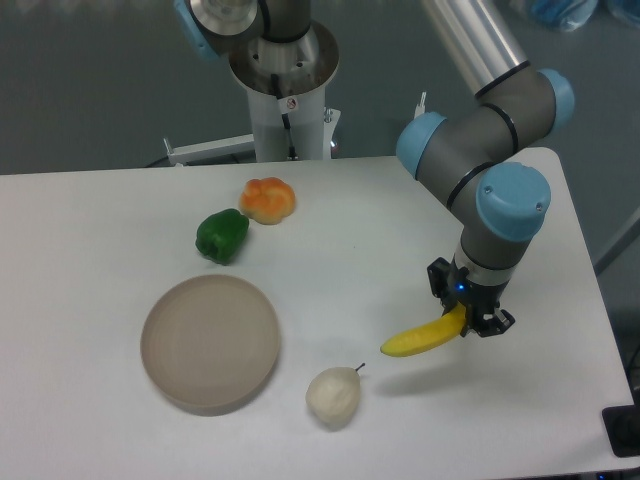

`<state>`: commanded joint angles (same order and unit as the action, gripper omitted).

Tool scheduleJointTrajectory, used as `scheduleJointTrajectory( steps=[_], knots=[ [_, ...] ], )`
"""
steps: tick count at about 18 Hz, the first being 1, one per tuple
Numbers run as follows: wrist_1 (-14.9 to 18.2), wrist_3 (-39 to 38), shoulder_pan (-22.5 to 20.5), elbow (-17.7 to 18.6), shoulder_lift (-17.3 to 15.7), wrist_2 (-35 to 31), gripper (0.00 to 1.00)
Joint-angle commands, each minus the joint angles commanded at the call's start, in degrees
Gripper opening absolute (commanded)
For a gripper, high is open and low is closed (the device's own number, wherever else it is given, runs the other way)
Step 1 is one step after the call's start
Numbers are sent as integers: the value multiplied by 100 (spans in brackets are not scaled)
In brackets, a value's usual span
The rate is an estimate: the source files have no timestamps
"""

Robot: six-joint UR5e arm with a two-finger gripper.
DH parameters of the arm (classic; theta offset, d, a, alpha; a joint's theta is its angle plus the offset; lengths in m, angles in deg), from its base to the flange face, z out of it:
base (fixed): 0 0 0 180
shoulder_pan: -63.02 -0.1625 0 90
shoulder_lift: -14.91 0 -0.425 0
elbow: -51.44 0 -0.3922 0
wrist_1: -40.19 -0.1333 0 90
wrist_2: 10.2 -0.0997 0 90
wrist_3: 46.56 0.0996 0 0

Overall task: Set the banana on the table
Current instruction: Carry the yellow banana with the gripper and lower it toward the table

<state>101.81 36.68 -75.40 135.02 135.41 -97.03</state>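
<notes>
While the arm (500, 130) reaches down from the upper right of my view, I read its gripper (466, 318) as clamped on the banana (425, 338), with the fingers closed around the fruit's right-hand end. I see the banana extending from that grip to the left and slightly downward, its free tip pointing toward the pear (333, 396). A soft shadow lies on the table (90, 240) just under and to the right of the banana; I cannot tell from this single view whether the fruit's lower edge touches the surface or sits just above it. I locate the banana on the right half of the table, well apart from the round beige plate (210, 343), which sits left of centre near the front edge. I note the pear, whitish with a short dark stem, just beside the plate's lower right rim and near the banana's free tip, but apart from both. Behind the plate I see a green pepper (221, 235), and just to its upper right an orange-coloured fruit (267, 200); whether those two touch I cannot tell. The robot base column (283, 90) stands behind the table's far edge.
</notes>
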Motion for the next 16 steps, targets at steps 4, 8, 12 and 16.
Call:
scheduleJointTrajectory(
  steps=[4,8,12,16],
  knots=[
    [0,-35,17,0,0,-9,0],
    [-79,-18,123,79,53,-18,0],
    [-114,70,123,447,27,-44,0],
    [-141,193,351,694,17,-246,0]
  ],
)
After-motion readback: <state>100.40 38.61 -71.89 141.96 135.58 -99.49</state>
